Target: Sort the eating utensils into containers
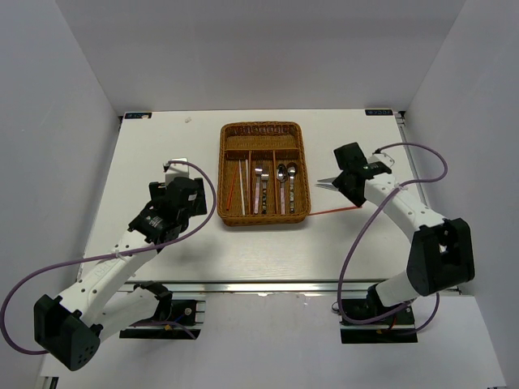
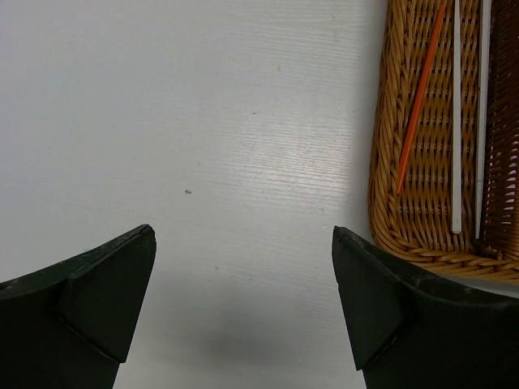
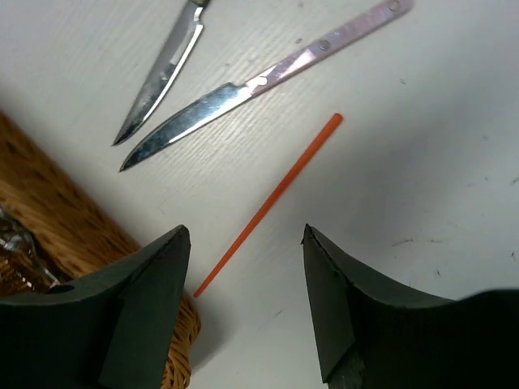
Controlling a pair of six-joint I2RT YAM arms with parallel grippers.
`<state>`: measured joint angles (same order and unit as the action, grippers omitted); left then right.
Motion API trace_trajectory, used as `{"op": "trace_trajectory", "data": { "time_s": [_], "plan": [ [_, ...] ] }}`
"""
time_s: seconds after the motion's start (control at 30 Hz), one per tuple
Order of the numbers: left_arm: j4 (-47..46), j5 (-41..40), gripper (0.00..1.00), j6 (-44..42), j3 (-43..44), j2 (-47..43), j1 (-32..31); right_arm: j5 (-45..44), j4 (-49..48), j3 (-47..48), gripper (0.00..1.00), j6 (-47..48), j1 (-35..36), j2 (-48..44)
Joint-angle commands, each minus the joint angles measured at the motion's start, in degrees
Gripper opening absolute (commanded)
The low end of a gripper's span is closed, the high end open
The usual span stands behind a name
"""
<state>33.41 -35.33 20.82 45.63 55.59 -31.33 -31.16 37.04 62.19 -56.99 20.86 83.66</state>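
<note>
The brown wicker tray (image 1: 264,217) stands mid-table. Its left narrow section holds a red chopstick (image 2: 418,105) and two white chopsticks (image 2: 456,121). The middle section holds two forks, one pink-handled, and the right one holds spoons (image 1: 286,182). A second red chopstick (image 3: 272,198) lies on the table by the tray's right near corner; it also shows in the top view (image 1: 332,211). Two knives (image 3: 162,77), one pink-handled (image 3: 316,49), lie beyond it. My right gripper (image 3: 246,235) is open, empty and hovers over this chopstick. My left gripper (image 2: 243,231) is open and empty over bare table left of the tray.
The tray's corner (image 3: 57,211) sits close to my right gripper's left finger. White walls enclose the table on three sides. The tray's wide far section (image 1: 261,134) shows only wicker. A small white object (image 1: 177,164) lies at the far left.
</note>
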Motion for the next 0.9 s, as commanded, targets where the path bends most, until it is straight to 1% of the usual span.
{"op": "trace_trajectory", "data": {
  "time_s": [0.0,0.1,0.13,0.23,0.27,0.43,0.67,0.7,0.77,0.8,0.87],
  "plan": [
    [-0.45,0.96,0.98,-0.34,0.34,-1.45,0.22,-2.77,9.77,2.49,0.63,-11.11,-3.27,2.9],
    [-0.63,1.4,0.98,-0.34,0.25,-1.45,0.22,-1.37,13.41,4.59,0.58,-15.16,-5.04,7.48],
    [-0.63,1.49,0.98,-0.43,0.25,-1.63,0.22,-1.19,13.85,4.95,0.52,-15.43,-5.22,8.27],
    [-0.71,1.84,0.98,-0.43,0.34,-1.8,0.22,-0.13,13.5,5.31,0.44,-16.66,-5.39,10.47],
    [-0.71,1.85,0.98,-0.43,0.25,-1.89,0.22,0.56,12.8,5.22,0.42,-16.75,-5.48,11.17],
    [-0.8,2.02,0.98,-0.34,0.17,-2.16,0.22,2.24,8.67,5.13,0.42,-15.44,-6.18,14.5],
    [-0.8,2.37,0.98,-0.43,0.25,-1.8,0.22,2.77,7.96,5.13,0.41,-16.66,-6.54,18.99],
    [-0.8,2.29,0.98,-0.43,0.17,-1.89,0.22,3.03,7.27,4.87,0.39,-16.57,-6.62,19.26],
    [-0.8,2.37,0.98,-0.43,0.16,-1.8,0.22,3.73,6.91,4.34,0.37,-16.83,-6.97,20.23],
    [-0.89,2.46,0.98,-0.43,0.25,-1.8,0.22,4.0,6.21,4.08,0.34,-16.84,-7.06,20.4],
    [-0.8,2.55,0.98,-0.43,0.25,-1.63,0.22,4.7,5.33,3.03,0.31,-16.75,-7.41,20.93]
  ]
}}
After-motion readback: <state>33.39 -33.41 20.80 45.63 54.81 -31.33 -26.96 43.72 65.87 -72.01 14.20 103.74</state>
